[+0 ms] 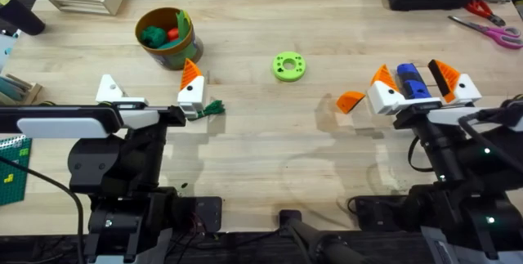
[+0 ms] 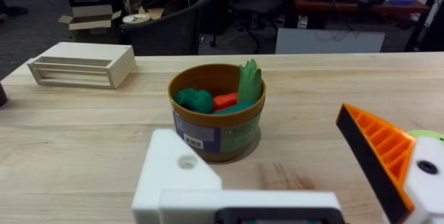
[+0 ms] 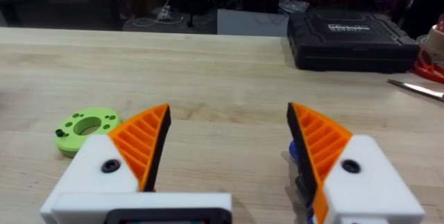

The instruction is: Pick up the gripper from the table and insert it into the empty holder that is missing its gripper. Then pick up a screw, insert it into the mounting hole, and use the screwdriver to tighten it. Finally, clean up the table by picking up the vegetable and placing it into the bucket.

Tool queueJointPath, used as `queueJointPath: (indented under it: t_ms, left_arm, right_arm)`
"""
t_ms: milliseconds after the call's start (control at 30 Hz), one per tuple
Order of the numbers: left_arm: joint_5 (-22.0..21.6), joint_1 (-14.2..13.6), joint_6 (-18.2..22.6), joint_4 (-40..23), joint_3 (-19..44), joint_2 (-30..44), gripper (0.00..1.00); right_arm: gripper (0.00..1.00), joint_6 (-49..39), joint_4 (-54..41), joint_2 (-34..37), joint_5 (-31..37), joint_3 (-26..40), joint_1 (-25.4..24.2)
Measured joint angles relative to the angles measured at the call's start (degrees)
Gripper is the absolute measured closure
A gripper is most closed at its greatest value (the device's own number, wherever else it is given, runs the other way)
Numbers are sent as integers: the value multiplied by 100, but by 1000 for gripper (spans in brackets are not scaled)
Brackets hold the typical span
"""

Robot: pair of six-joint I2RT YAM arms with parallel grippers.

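**While the fin lies unpicked, the first step is in hand**

Since the orange gripper fin (image 1: 350,99) lies flat on the worktop (image 1: 261,149) and the left gripper's (image 1: 149,84) white empty holder (image 1: 109,90) is bare, I judge the insertion step not yet done. The left fingers are spread wide. One carries its orange pad (image 1: 190,73), and the other is the bare holder.

The right gripper (image 3: 229,113) has its fingers apart, clamping nothing. The blue-handled screwdriver (image 1: 413,82) lies between them with its long axis parallel to the fingers, pointing away from the arm's base. It sits nearer the outer finger.

The fin rests just outside the right gripper's inner finger, on the side toward the left arm. Its long axis seems to run across the worktop, away from that finger. I cannot tell which end is the narrow tip.

The next move probably calls for the right fingers to shift sideways over the fin and close across its short width. The fin would then go to the bare holder.

The leafy vegetable sprig (image 1: 214,109) lies just beside the left padded finger. The bucket (image 1: 169,38) stands beyond those fingers.
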State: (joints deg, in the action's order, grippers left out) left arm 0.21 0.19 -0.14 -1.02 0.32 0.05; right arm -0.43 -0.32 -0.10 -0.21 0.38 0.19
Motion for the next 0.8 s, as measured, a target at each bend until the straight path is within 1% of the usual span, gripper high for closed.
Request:
queueJointPath:
  t_ms: [400, 433, 500, 533, 567, 633, 700, 800]
  left_arm:
    - [0, 0, 17, -15, 15, -2, 14]
    - [0, 0, 16, -87, 45, -1, 14]
    - [0, 0, 15, -442, 231, 0, 14]
    - [2, 0, 19, -750, 424, 5, 14]
    - [4, 0, 64, -1815, 1271, 197, 14]
    - [45, 0, 166, -2684, 2015, 520, 14]
    - [119, 0, 305, -3643, 2813, 1006, 14]
    - [204, 0, 441, -5054, 3958, 1969, 14]
  right_arm:
    - [18, 4, -4, 0, 2, 2, 0]
    - [17, 38, -23, 0, 8, 8, 0]
    - [17, 200, -237, 19, 24, 104, 0]
    - [17, 296, -470, 51, 24, 227, 0]
    - [17, 531, -1417, 320, -7, 837, 0]
    - [17, 629, -2051, 643, -34, 1445, 0]
    - [17, 678, -2676, 1055, -73, 2174, 0]
    - [17, 735, -3604, 1800, -148, 3366, 0]
